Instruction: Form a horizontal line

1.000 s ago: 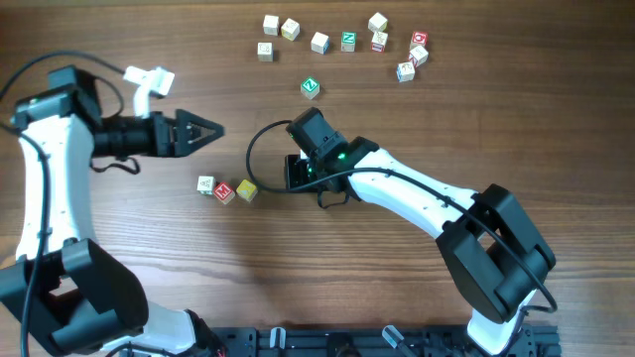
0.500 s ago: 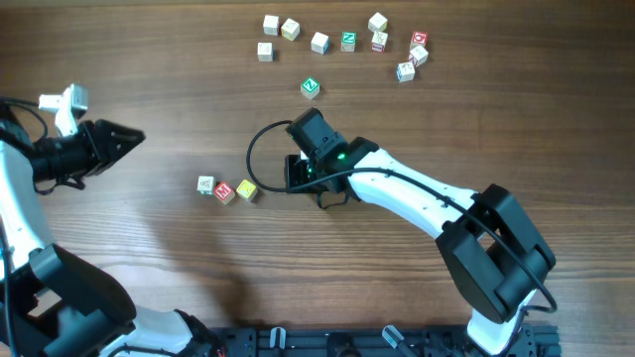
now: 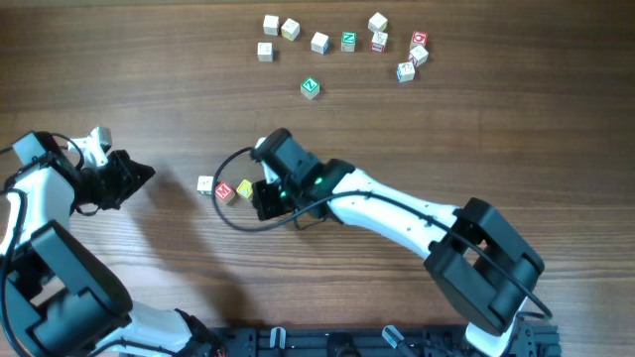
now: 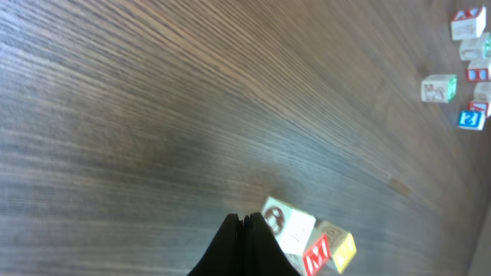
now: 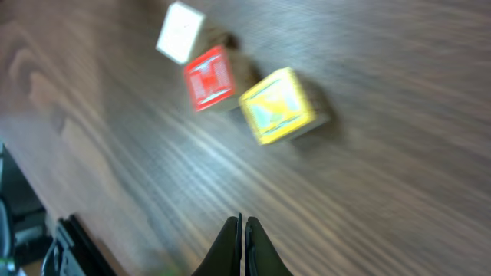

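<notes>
Now the right fingers (image 5: 242, 234), closed, have advanced near the yellow cube (image 5: 278, 106), with red cube (image 5: 209, 78) and pale cube (image 5: 180, 31) beyond; the closed left fingers (image 4: 244, 234) have come down left of the cubes. Only alignment nudging likely remains.

Pale cube (image 3: 205, 184) with a green mark, red M cube (image 3: 224, 191), yellow cube (image 3: 245, 187), on a dark brown streaky counter (image 3: 446, 129).
</notes>
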Action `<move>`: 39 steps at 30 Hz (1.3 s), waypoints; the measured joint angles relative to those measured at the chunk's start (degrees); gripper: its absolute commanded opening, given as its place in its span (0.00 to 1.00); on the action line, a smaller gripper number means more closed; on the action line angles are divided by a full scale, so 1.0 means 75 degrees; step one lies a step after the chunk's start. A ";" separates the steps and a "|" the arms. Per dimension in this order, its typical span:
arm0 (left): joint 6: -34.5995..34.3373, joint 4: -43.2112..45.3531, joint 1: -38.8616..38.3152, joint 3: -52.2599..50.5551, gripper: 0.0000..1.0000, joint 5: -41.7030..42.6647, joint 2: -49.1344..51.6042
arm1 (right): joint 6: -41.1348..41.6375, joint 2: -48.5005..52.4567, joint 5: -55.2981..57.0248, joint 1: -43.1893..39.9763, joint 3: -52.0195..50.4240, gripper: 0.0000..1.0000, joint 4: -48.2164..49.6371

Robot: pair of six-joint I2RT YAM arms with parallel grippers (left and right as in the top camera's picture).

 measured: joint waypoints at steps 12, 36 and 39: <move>-0.0160 0.0647 -0.0023 -0.0009 0.04 0.0134 0.0286 | -0.0256 0.0606 0.0140 0.0239 -0.0026 0.05 0.1087; 0.0860 0.0289 -0.1052 -0.0015 0.04 -0.0041 0.1338 | -0.0828 0.0912 0.0221 0.0399 -0.0026 0.04 0.1411; 0.1011 0.0271 -0.1052 -0.0015 0.04 -0.0262 0.1338 | -0.0886 0.0912 0.0221 0.0399 -0.0026 0.05 0.1454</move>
